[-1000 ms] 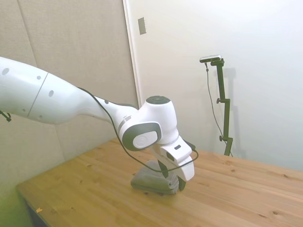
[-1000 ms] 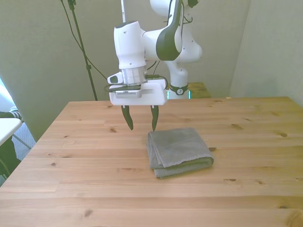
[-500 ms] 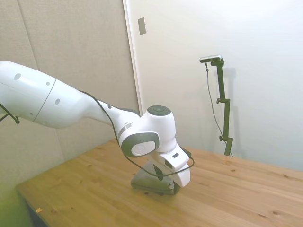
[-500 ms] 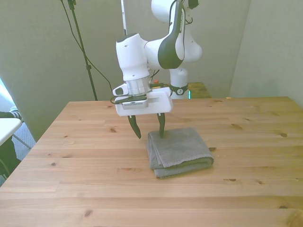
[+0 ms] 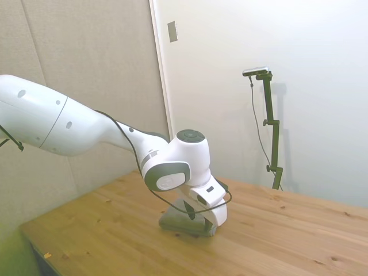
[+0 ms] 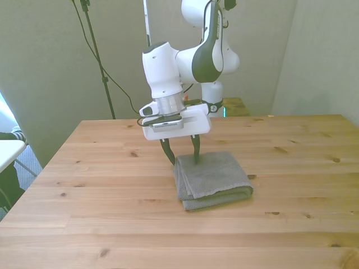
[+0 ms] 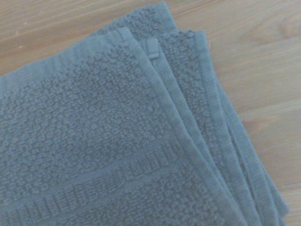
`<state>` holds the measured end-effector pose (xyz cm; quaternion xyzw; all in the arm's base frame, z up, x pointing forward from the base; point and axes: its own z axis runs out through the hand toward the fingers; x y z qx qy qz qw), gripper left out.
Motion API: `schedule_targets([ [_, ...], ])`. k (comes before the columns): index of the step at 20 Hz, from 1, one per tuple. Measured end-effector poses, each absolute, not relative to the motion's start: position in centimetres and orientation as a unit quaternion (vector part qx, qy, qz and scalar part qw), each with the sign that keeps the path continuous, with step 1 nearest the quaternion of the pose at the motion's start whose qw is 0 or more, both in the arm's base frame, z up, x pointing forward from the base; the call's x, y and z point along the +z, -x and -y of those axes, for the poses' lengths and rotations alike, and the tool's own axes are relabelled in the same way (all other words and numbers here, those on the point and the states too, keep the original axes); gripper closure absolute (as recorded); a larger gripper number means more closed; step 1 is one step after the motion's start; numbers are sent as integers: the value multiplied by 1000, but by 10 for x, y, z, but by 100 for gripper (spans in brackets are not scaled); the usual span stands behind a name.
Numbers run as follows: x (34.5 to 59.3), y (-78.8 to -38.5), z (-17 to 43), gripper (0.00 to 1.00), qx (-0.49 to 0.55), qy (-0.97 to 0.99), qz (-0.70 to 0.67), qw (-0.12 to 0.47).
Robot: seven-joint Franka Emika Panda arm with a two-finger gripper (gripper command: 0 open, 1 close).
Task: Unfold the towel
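Note:
The grey towel [image 6: 212, 179] lies folded on the wooden table [image 6: 112, 185], near the middle, with its layered edges toward the front view's left. My gripper [image 6: 183, 158] is open and low over the towel's far corner on the front view's left, one fingertip just off the cloth's edge and the other over the cloth. In the side view the towel [image 5: 179, 222] shows only partly beneath the gripper head [image 5: 208, 214]. The wrist view shows the towel [image 7: 108, 141] close up, its stacked hems and a small tag at one corner.
Bare wood surrounds the towel on all sides. A table corner and another surface's edge [image 6: 8, 147] show at the front view's far left. A wall and a door frame [image 5: 164, 86] stand behind the table in the side view.
The gripper has come down and moved toward the front view's right, from beside the towel to its far corner. It stays open. The towel has not moved.

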<state>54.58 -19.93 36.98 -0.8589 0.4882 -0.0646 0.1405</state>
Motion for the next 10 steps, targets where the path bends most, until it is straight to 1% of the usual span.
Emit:
schedule_targets([
  [10,370,-545,199,100,-65,861,-484,141],
])
